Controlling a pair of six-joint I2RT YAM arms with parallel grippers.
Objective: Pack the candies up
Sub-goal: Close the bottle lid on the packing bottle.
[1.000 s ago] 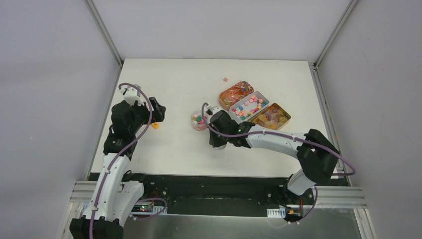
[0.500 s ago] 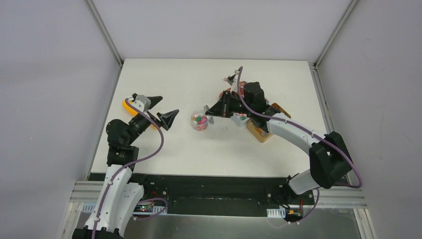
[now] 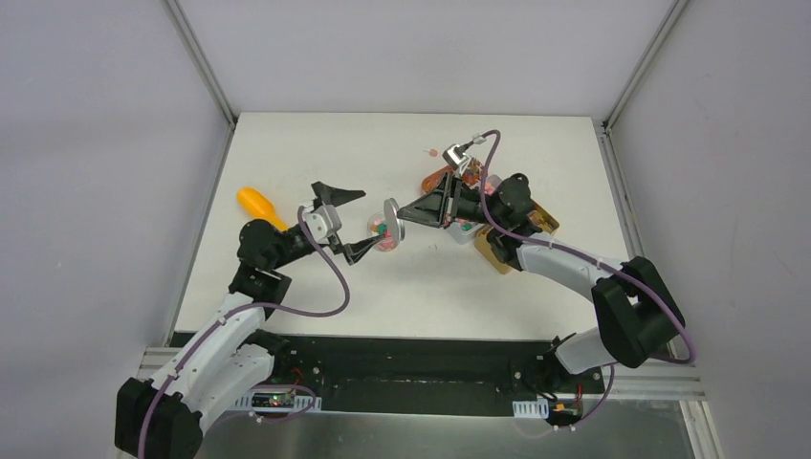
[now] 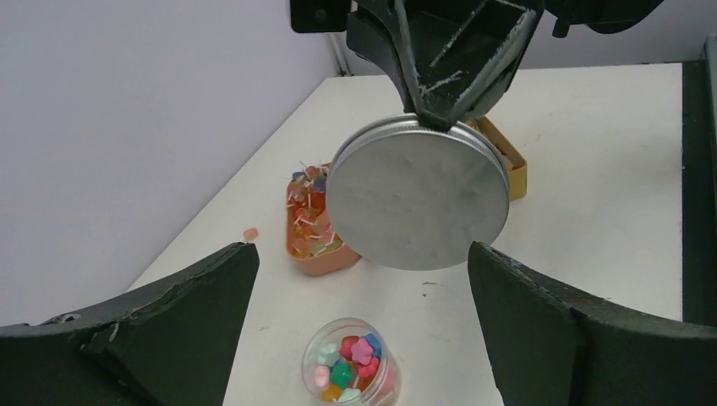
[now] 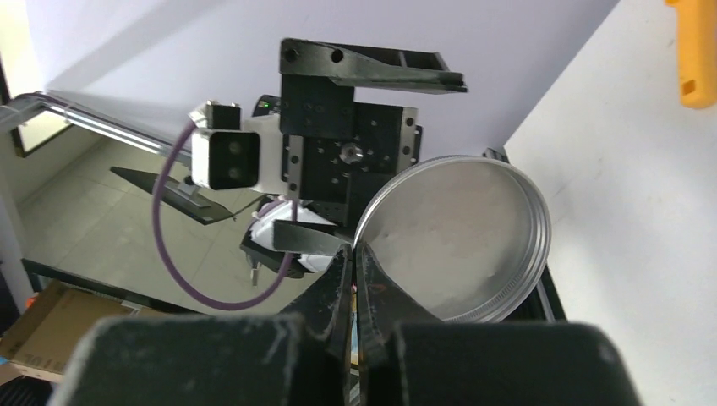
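- The candies [image 4: 348, 374] are sitting in a small clear jar [image 3: 383, 233] on the table [image 3: 316, 143], filling it close to the rim. More are lying in the trays [image 4: 314, 254] behind it, and one stray piece [image 4: 251, 233] is resting on the table farther back.
- The jar is standing upright and uncovered, apart from both grippers.
- The lid [image 4: 418, 194] is hanging in the air high above and beside the jar, turned up on edge, with its flat face toward the left wrist camera.
- The right gripper [image 5: 355, 254] is pinching the lid's rim between closed fingertips. A second ago it was reaching low by the jar, and it has since lifted the lid clear of the table.
- The left gripper [image 3: 368, 224] is spread wide, its fingers hovering high above the jar without touching it. It has swung over from the scoop [image 3: 258, 203], which is now lying alone near the table's left edge.
- Judging from this, scooping is looking finished and capping is beginning: the left arm seems to be coming in to take the lid that the right one is holding out.
- The lid is needing to be tipped flat and centred over the mouth. With only an edge pinch, it could be slipping or landing crooked.
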